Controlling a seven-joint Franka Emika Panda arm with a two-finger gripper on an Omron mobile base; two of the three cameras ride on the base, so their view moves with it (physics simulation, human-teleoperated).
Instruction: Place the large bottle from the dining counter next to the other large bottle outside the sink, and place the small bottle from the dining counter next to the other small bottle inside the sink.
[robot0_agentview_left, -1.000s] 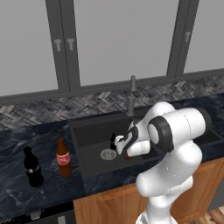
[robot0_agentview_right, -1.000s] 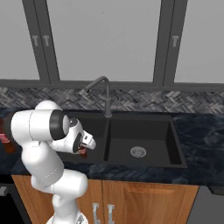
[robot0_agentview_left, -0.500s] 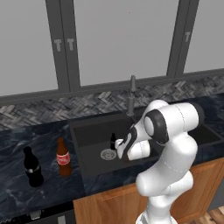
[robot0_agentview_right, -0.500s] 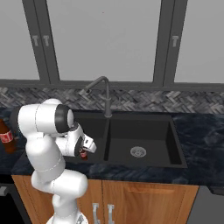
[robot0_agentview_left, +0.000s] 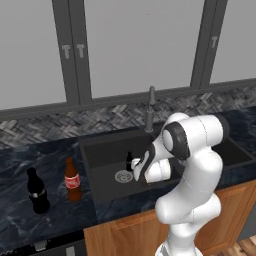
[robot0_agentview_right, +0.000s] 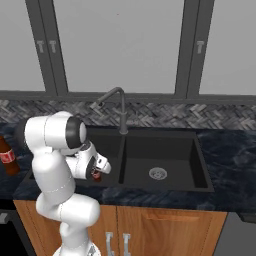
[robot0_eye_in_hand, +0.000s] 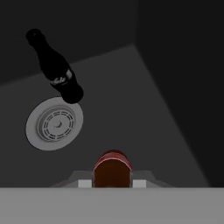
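Note:
My gripper (robot0_eye_in_hand: 112, 181) is shut on a small brown bottle with a red label (robot0_eye_in_hand: 112, 166) and holds it just above the sink floor, hand pointing down. From the sides, the gripper (robot0_agentview_left: 140, 173) hangs low over the left part of the sink, the held bottle (robot0_agentview_right: 96, 175) showing under the hand (robot0_agentview_right: 95, 169). A small black bottle (robot0_eye_in_hand: 54, 68) stands in the sink beyond the drain (robot0_eye_in_hand: 54, 123), a little apart from the held one; that black bottle (robot0_agentview_left: 129, 161) is right beside the drain. Two large bottles, black (robot0_agentview_left: 37, 192) and red-labelled (robot0_agentview_left: 73, 179), stand together on the counter left of the sink.
The dark sink basin (robot0_agentview_right: 200, 165) is sunk into a black marble counter (robot0_agentview_left: 30, 160). A tall faucet (robot0_agentview_right: 119, 107) rises behind it. The sink's right wall (robot0_eye_in_hand: 183, 78) stands close beside the held bottle. The red-labelled large bottle (robot0_agentview_right: 6, 157) shows at the left edge.
The arm has folded in and the hand has sunk a little lower into the sink with the small bottle. The bottles on the counter have not moved.

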